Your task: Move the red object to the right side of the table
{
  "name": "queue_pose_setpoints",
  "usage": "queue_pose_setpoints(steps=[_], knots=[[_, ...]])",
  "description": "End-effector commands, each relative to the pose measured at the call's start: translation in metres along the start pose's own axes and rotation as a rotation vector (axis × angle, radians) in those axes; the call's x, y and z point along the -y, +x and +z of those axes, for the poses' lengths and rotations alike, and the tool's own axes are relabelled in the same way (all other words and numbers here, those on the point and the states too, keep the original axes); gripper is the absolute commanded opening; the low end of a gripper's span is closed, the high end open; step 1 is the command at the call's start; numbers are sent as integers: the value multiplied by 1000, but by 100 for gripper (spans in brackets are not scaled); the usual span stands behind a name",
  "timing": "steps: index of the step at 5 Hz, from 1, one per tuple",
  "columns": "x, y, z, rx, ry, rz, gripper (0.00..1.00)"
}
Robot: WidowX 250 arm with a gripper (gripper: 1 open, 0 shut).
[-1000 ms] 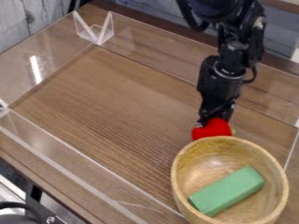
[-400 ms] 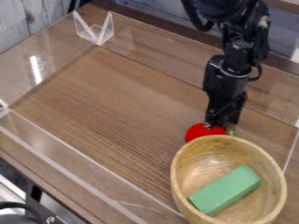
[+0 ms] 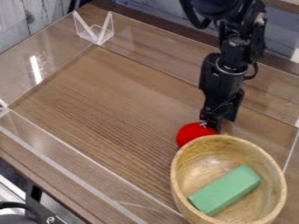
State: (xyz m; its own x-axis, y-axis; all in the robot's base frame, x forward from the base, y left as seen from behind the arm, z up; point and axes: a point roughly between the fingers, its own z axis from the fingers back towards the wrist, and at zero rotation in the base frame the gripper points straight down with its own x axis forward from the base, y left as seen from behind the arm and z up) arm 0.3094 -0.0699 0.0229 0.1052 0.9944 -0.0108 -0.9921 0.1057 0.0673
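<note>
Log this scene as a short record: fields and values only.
surface: wood-grain table with clear low walls
red object: on the table, beside the bowl's upper-left rim
bowl: wooden, at bottom right
bowl contents: green block, lying flat
tool: pointing down, just above and right of the red object
tool state: open
grip: red object not held

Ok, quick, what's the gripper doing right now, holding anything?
Gripper: open, holding nothing; the red object sits on the table just below-left of it, beside the wooden bowl.
</note>
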Motion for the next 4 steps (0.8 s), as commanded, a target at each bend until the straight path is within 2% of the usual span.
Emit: queue_pose_setpoints(steps=[1, 4], knots=[[12, 4, 33, -10, -99, 19, 100], [14, 8, 40, 2, -103, 51, 100]])
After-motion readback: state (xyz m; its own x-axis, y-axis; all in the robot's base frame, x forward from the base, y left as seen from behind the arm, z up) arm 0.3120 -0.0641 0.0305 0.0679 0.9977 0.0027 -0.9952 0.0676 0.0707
